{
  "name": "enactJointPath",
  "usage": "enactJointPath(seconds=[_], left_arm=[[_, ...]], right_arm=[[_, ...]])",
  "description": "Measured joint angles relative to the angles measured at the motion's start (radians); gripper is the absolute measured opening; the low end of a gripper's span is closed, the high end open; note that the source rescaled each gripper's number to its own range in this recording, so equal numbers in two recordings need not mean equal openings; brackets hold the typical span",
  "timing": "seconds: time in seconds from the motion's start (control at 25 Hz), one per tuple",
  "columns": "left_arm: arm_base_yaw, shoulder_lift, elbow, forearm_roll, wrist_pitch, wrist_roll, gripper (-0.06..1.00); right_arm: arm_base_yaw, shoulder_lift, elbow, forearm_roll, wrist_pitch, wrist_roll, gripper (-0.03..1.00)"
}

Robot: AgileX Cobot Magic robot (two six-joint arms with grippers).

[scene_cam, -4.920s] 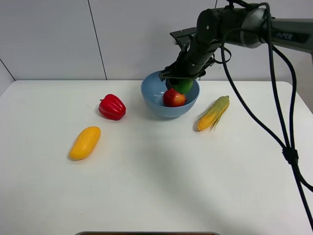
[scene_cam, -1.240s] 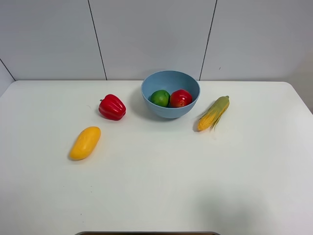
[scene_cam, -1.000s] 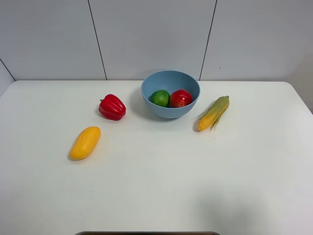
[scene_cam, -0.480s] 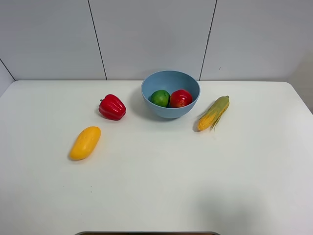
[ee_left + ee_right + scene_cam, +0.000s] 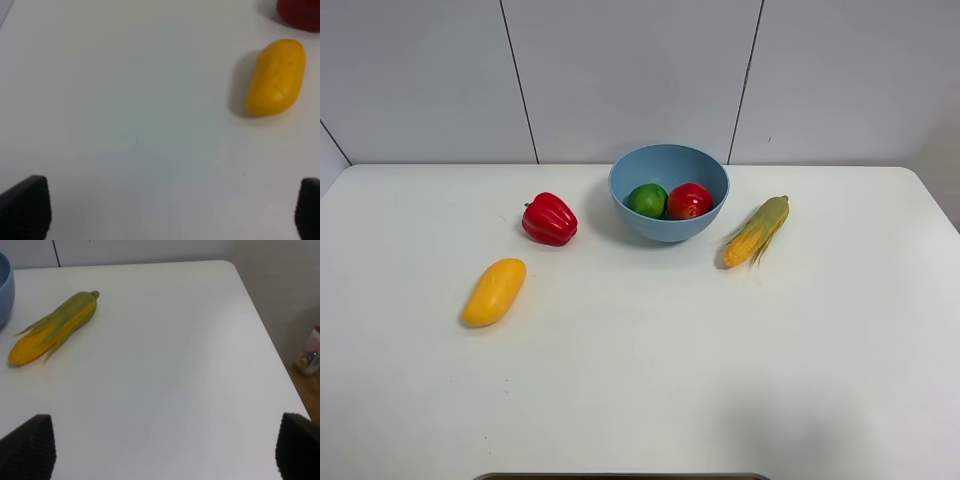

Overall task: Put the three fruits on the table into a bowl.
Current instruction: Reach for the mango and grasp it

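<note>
Mango (image 5: 494, 291) lay outside the bowl (image 5: 650, 228); left gripper (image 5: 165, 210) and right gripper (image 5: 162, 452) both showed fingers spread wide, empty. An off-centre pinch could squirt that rounded fruit away.

Bright, even light floods your white table (image 5: 640, 380); soft shadows fall left of the mango (image 5: 494, 291) and bowl (image 5: 666, 231), and your wrist views look slightly blurred

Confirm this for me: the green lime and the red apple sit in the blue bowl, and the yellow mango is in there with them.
Not quite. The lime and the apple sit in the bowl, but the mango is not in there: it lies on the table, left of the bowl and well apart from it. The exterior high view shows this.
</note>
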Motion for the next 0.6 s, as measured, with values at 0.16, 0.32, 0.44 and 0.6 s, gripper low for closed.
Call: enactJointPath(seconds=[0.16,0.32,0.44,0.6], left_arm=[[0.0,0.0,0.0,0.0,0.0,0.0,1.0],[0.0,0.0,0.0,0.0,0.0,0.0,1.0],[0.0,0.0,0.0,0.001,0.0,0.0,1.0],[0.0,0.0,0.0,0.007,0.0,0.0,1.0]], right_arm=[[0.0,0.0,0.0,0.0,0.0,0.0,0.65],[0.0,0.0,0.0,0.0,0.0,0.0,0.65],[0.0,0.0,0.0,0.0,0.001,0.0,0.65],[0.0,0.0,0.0,0.0,0.001,0.0,0.65]])
